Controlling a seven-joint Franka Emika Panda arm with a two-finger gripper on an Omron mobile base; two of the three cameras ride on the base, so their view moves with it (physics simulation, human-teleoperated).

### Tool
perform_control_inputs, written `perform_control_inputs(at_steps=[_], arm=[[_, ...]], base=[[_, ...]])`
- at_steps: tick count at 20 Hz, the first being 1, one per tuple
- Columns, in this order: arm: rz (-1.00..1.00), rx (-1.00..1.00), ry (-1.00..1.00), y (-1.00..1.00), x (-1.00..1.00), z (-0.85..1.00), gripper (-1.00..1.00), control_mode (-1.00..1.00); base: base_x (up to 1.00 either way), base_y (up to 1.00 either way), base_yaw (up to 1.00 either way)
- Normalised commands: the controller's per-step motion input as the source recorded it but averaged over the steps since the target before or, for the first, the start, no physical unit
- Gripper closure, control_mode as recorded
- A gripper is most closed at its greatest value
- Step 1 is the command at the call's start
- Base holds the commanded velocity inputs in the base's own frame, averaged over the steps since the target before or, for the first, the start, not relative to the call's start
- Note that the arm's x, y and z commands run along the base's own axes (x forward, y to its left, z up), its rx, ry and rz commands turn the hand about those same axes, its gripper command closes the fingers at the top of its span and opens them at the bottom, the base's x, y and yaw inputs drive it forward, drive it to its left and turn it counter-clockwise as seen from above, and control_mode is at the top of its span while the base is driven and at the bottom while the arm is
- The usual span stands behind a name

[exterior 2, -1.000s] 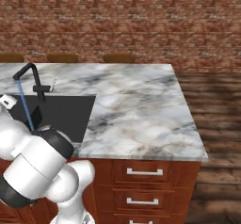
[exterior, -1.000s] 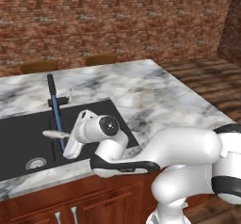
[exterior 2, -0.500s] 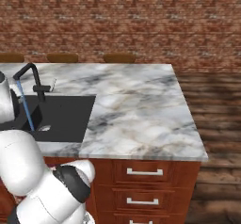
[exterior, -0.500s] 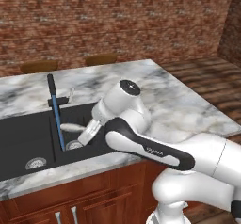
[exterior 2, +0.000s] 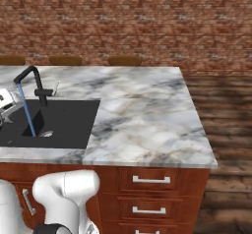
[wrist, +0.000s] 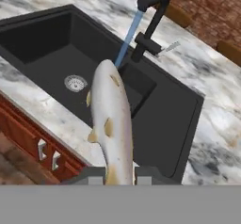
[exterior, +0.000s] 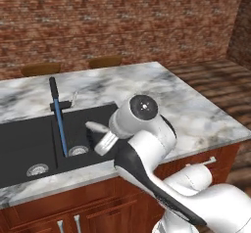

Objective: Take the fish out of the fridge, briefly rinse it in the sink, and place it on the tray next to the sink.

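My gripper (wrist: 120, 175) is shut on the tail end of the fish (wrist: 113, 124), a slim silvery-grey body with small yellowish fins that points toward the faucet (wrist: 151, 23). It hangs over the front rim of the black double-basin sink (wrist: 174, 119), just short of the blue water stream (wrist: 128, 38). In the left base view the gripper (exterior: 104, 142) holds the fish (exterior: 95, 127) above the right basin, to the right of the stream (exterior: 60, 124). The sink (exterior 2: 59, 125) and faucet (exterior 2: 32, 82) also appear in the right base view. The tray and fridge are out of view.
Marble counter (exterior: 196, 109) stretches right of the sink, ending at a front edge above wooden drawers (exterior 2: 150, 180). A round drain (wrist: 75, 83) sits in the basin floor. Brown chair backs (exterior 2: 124, 60) stand behind the counter before a brick wall.
The gripper with the fish has moved to the right, away from the water stream, while the arm's elbow has swung down toward the lower right of the left base view.
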Motion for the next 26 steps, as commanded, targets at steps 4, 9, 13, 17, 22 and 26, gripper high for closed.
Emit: perform_control_inputs(at_steps=[4, 9, 13, 17, 22, 26], arm=[[-0.04, -0.03, -0.18, 0.0, -0.11, 0.11, 1.0, -1.0], [0.0, 0.0, -0.01, 0.02, -0.05, 0.0, 1.0, 1.0], [0.0, 0.0, 0.0, 0.0, 0.0, 0.0, 1.0, 1.0], [0.0, 0.0, 0.0, 0.0, 0.0, 0.0, 1.0, 1.0], [0.0, 0.0, 0.0, 0.0, 0.0, 0.0, 1.0, 1.0], [0.0, 0.0, 0.0, 0.0, 0.0, 0.0, 1.0, 1.0]], base=[[0.0, 0.0, 0.0], [-0.65, 0.42, 0.04], [-0.85, 0.99, 0.09], [-0.06, 1.0, 0.0], [0.02, 1.0, -0.07], [0.02, 1.0, -0.15]])
